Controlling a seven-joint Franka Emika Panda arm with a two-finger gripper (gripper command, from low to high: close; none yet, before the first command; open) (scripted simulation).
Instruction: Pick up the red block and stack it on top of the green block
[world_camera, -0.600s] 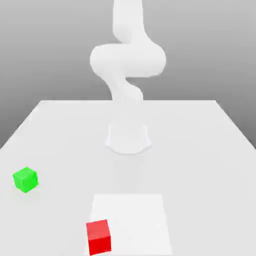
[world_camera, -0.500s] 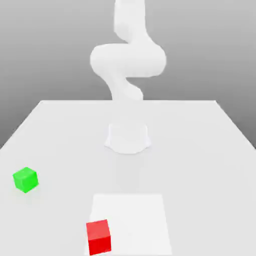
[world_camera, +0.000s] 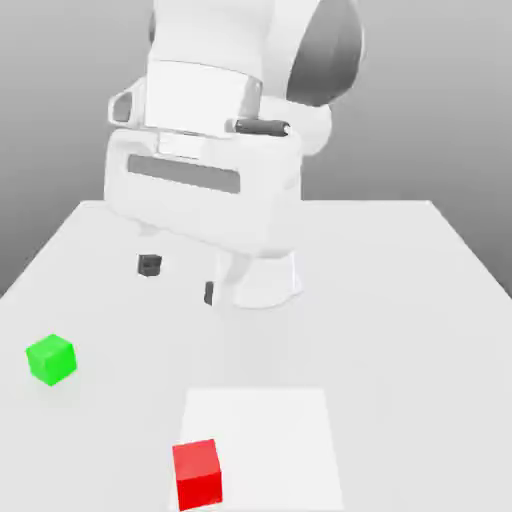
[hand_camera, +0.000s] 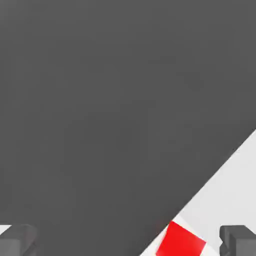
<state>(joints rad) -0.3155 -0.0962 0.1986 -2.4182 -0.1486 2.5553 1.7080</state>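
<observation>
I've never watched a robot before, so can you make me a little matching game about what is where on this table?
Things:
1. red block
2. green block
3. end effector
4. table

States:
A. open, holding nothing
B. alone near the exterior view's left edge
C. white surface under both blocks
D. on the pale square patch at the front

Pairs: 1-D, 2-B, 3-A, 4-C

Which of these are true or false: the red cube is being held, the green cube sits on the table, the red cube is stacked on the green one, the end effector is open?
1. The red block is held by the end effector. False: it rests on the table, with the end effector above it, not touching.
2. The green block sits on the table. True.
3. The red block is stacked on the green block. False: they sit apart.
4. The end effector is open. True.
</observation>
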